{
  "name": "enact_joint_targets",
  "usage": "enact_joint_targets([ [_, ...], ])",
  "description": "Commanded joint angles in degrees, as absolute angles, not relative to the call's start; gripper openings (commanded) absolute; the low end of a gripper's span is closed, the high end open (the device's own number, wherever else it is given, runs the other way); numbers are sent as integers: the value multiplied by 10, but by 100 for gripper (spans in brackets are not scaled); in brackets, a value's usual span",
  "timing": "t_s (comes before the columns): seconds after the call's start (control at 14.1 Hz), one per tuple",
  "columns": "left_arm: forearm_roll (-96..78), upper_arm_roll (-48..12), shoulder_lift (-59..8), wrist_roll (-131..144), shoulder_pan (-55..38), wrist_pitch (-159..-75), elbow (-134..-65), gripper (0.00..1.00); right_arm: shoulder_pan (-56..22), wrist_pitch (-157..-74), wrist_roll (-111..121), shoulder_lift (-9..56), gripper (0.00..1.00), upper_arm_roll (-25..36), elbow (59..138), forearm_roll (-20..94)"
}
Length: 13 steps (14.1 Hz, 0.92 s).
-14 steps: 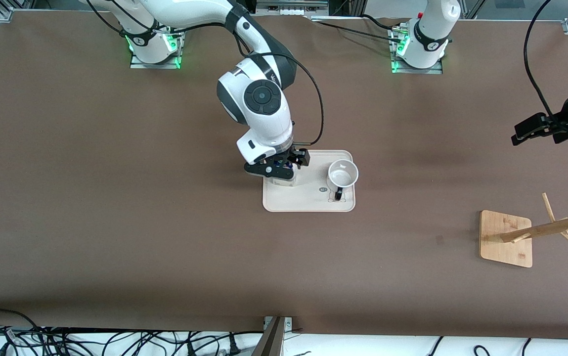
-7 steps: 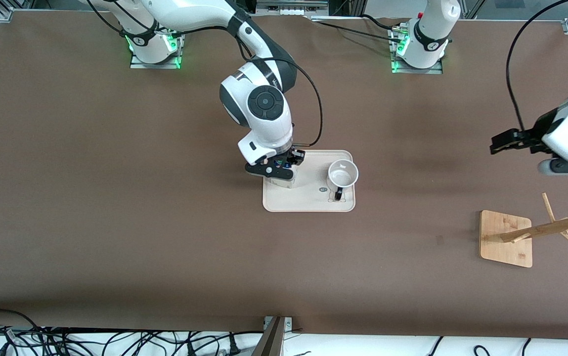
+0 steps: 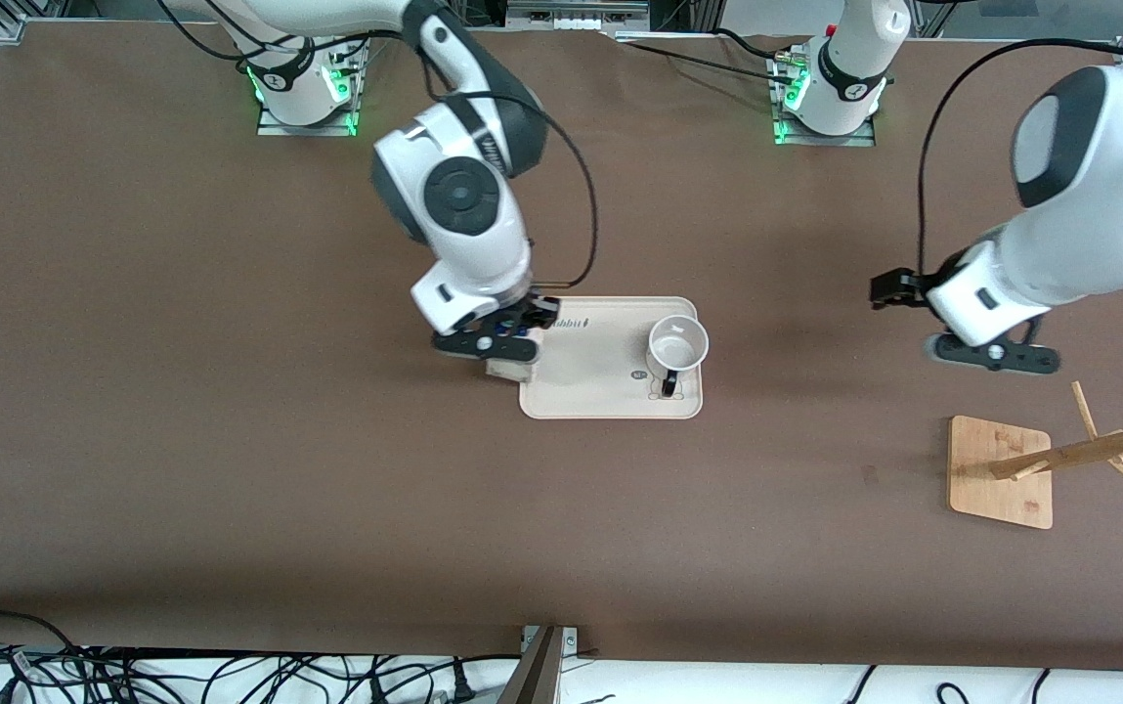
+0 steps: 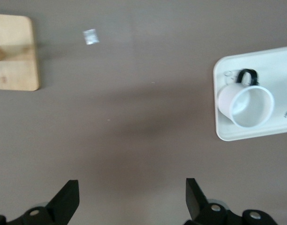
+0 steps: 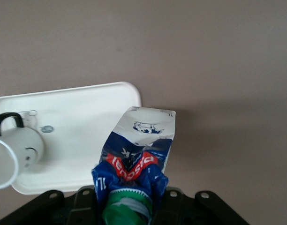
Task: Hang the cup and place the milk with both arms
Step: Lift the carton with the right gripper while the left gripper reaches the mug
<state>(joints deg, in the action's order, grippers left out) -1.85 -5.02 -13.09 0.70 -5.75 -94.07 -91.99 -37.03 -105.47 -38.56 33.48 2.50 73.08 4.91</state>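
Right gripper point(image 3: 495, 335) is clamping the milk point(image 5: 136, 154) aloft over the tray point(image 3: 610, 391) edge at the right arm's end; bare desk point(image 3: 229, 440) lies beside it. Cup point(image 3: 677, 344) is sitting upright on the tray. Left gripper point(image 4: 129, 201) is hanging wide open, empty, over bare desk between tray and wooden rack point(image 3: 1001, 471).

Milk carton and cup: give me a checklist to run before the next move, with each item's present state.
1. Right gripper shut on the milk carton: ok.
2. Carton lifted off the tray: ok, it hangs over the tray's edge toward the right arm's end.
3. Left gripper open for the cup: ok.
4. Left gripper at the cup: not ok, it is over bare table between tray and rack.
5. Cup upright on the tray, handle free: ok.
6. Wooden cup rack pegs free: ok for those in view.
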Motion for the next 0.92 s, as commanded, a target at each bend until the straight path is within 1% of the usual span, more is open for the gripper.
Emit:
enact_joint_targets([
  [0.0, -11, -95, -148, 2, -64, -962, -915, 100, -292, -1000, -263, 303, 32, 18, 742, 75],
  [0.21, -11, -107, -176, 0, -87, -1004, -915, 100, -207, -971, -123, 294, 32, 19, 767, 85],
  [0.49, -12, -107, -212, 51, -134, -1058, -917, 100, -120, -990, 3, 274, 34, 22, 858, 87],
  [0.71, -12, -106, -243, 125, -184, -1082, -916, 100, -111, -1025, 15, 258, 35, 32, 919, 87],
  [0.78, -11, -106, -254, 143, -193, -1088, -916, 100, -108, -1034, 27, 258, 36, 38, 929, 87],
  [0.85, -11, -106, -261, 147, -201, -1096, -916, 100, -108, -1047, 32, 257, 40, 39, 940, 87],
])
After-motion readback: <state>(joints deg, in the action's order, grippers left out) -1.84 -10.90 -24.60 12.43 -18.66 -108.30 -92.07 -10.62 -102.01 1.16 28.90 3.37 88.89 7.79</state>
